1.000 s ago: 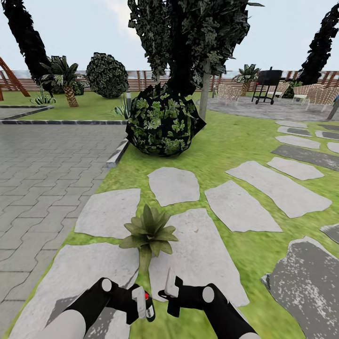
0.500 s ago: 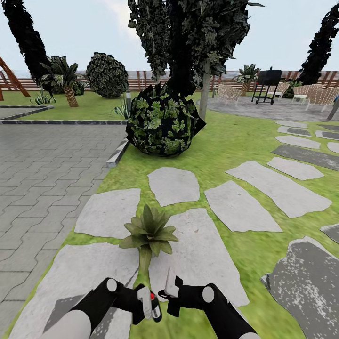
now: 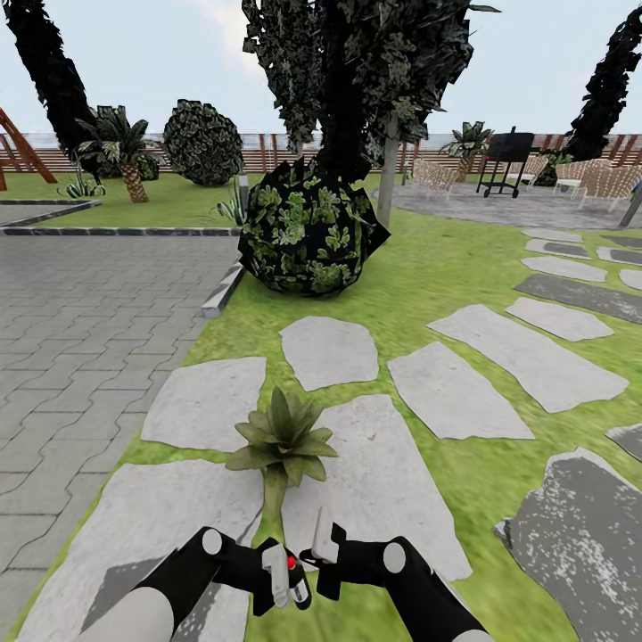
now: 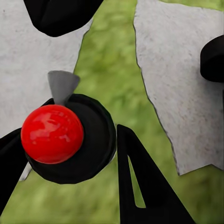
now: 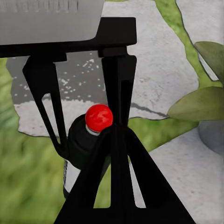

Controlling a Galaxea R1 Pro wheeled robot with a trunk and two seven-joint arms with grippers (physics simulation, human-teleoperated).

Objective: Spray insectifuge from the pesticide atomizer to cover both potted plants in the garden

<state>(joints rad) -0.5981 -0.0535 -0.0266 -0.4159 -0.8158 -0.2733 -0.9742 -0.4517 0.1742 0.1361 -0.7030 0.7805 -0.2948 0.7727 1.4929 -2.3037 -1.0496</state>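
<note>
— One plant point(image 3: 282, 439) is sitting just ahead. What's changing?
— Left gripper point(image 3: 283, 578), gripping the atomizer point(image 3: 291, 571), is edging toward the right gripper point(image 3: 319, 557) (can't tell its opening). Lining up to spray, I'd judge.

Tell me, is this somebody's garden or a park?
Most likely a home garden: green lawn crossed by grey stepping stones, a wooden fence at the back, and a patio with a barbecue grill and chairs.

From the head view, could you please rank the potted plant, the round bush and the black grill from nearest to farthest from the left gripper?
1. Potted plant, just ahead of the left gripper.
2. Round bush, mid-lawn beyond the stones.
3. Grill, far right by the fence.
</note>
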